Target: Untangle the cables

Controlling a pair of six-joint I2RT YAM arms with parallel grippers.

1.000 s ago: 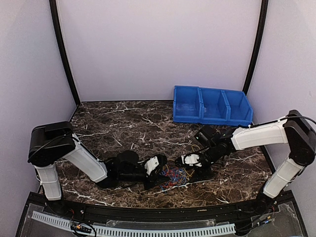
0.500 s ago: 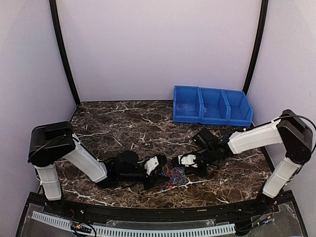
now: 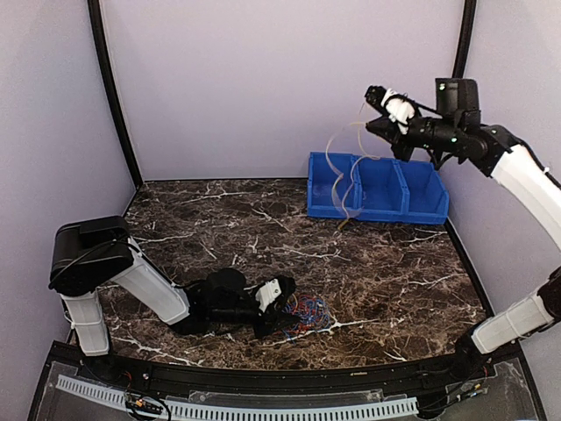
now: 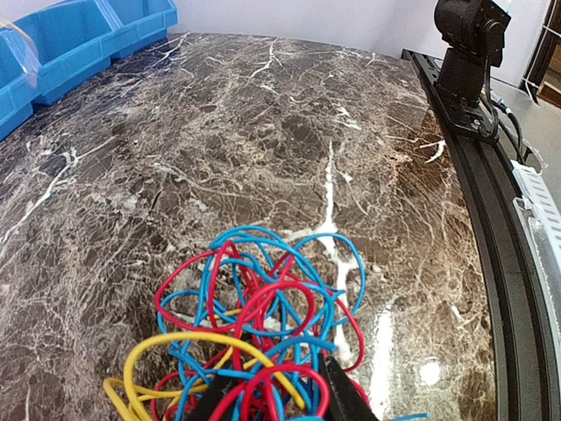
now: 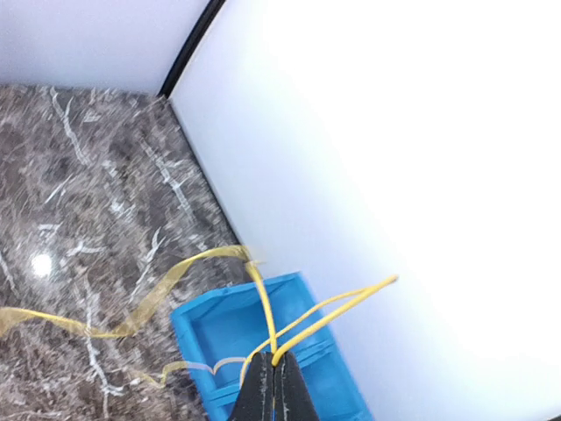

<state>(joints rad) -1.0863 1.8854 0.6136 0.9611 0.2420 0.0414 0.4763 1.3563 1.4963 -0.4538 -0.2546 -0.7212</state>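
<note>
The cables (image 3: 305, 313) lie near the table's front as a small tangle of red, blue and yellow loops (image 4: 263, 324). My left gripper (image 3: 282, 307) sits low at the tangle's left side. Its fingers (image 4: 346, 395) stand partly closed around a bundle of strands. My right gripper (image 3: 368, 124) is high above the back right, shut on one yellow cable (image 5: 263, 303). That cable hangs blurred from the gripper (image 5: 273, 375) down over the blue bins (image 3: 337, 175), free of the tangle.
A row of three blue bins (image 3: 379, 189) stands at the back right against the wall; one bin (image 5: 219, 329) lies below my right gripper. The right arm's base (image 4: 469, 53) is bolted at the front rail. White walls enclose the marble table (image 3: 228, 219).
My right gripper shut at the tangle, then swung up and back to the right, drawing a yellow cable out. The left arm and the tangle stayed put.
</note>
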